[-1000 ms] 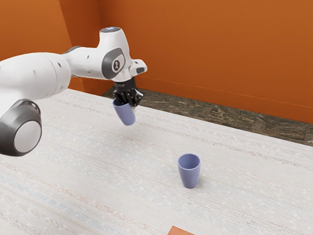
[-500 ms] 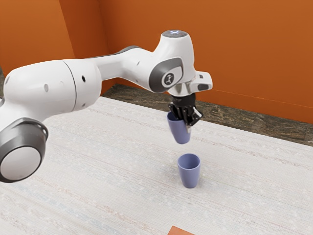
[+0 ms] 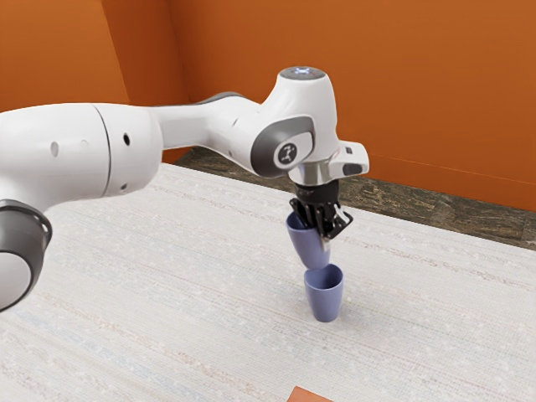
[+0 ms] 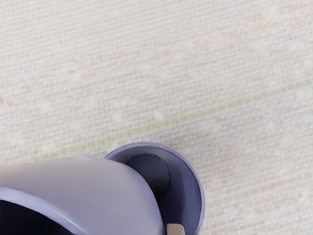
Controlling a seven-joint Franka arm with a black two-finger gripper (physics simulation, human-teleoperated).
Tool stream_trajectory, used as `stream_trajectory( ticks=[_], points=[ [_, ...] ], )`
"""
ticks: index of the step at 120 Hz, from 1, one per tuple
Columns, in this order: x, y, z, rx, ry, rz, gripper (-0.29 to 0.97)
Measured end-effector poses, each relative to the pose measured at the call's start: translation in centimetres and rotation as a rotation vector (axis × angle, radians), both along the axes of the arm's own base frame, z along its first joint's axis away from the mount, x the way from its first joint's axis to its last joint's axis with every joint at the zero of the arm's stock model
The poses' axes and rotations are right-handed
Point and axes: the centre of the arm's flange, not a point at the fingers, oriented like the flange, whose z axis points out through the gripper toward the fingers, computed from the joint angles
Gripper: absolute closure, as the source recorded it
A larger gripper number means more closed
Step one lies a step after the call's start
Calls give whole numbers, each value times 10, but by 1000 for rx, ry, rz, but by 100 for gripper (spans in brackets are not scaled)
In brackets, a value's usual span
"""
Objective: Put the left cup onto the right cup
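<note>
gripping the left cup (image 3: 305, 244) by its rim, the gripper (image 3: 323, 228) is finishing its swing in from the far left and hanging it tilted over the right cup (image 3: 323, 295), base at that cup's mouth, so lowering and releasing are probably remaining.

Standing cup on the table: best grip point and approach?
By the rim, from above, one finger inside the wall and one outside: the standing cup is upright, mouth open, tapering downward, so a side pinch may slip. The held cup in the claw currently blocks that mouth.
</note>
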Motion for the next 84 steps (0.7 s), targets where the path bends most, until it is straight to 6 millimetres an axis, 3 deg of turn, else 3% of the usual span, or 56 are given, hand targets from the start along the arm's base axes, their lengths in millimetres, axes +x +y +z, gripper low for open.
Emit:
stream_trajectory(
  ticks=[34, 84],
  points=[
    [-11, -16, 2, -10, -10, -1, 78],
    [-8, -21, -22, -2, -10, 22, 78]
  ],
)
